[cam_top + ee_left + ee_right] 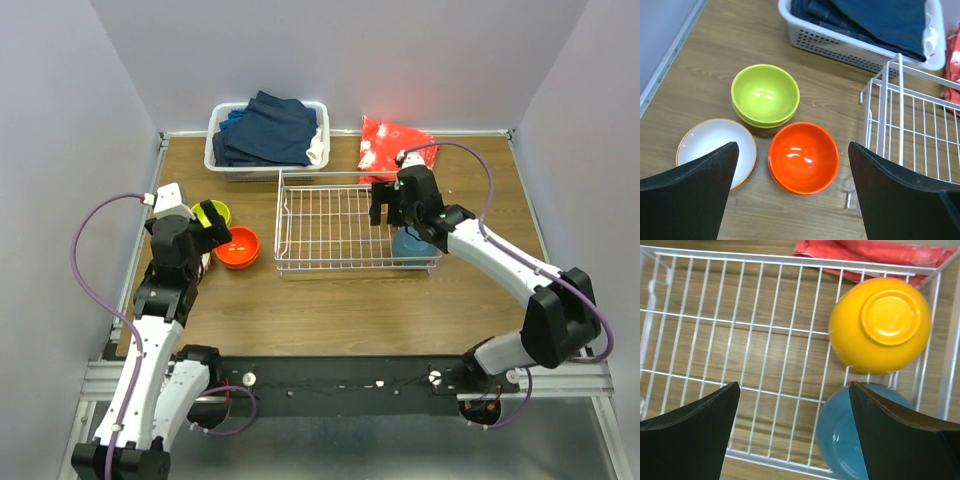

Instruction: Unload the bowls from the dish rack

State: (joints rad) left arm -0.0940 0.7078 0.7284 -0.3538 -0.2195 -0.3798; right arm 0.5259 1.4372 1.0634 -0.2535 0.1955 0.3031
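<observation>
Mid-unload. Left claw (792,145) gapes empty over desk (700,60), w/ lime-green stack (765,95), red-orange bowl (802,157) & white bowl (712,137) out. Right claw (793,386), released too, hangs over dish rack (325,225); upturned yellow-orange bowl (880,325) & teal bowl (850,435) inside. Nxt prob.: centre on one, descend, pinch.

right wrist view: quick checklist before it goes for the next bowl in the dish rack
1. Right end effector open: ok.
2. Yellow-orange bowl in the dish rack, upside down, unobstructed: ok.
3. Right end effector centred over a bowl: not ok, both bowls sit off to one side of its gap.
4. Teal bowl orientation: cannot tell, partly hidden by the end effector.
5. Left end effector open and empty above the red-orange bowl: ok.
</observation>
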